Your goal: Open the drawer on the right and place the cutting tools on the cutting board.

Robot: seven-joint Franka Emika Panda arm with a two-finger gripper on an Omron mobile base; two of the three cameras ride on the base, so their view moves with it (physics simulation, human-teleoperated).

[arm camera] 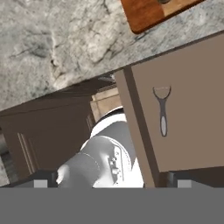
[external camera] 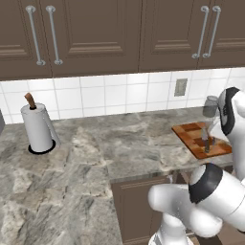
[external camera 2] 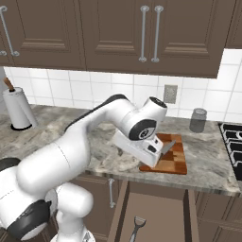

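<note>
Dark jaws wide apart, empty

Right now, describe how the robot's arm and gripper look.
The arm is glossy white with thick, rounded links and dark, near-black bands at its joints. A round dark-grey cap sits on the wrist joint. The hand is a white, boxy block with small dark markings on its face. The gripper ends in two small dark finger tips with pale square pads.
</note>
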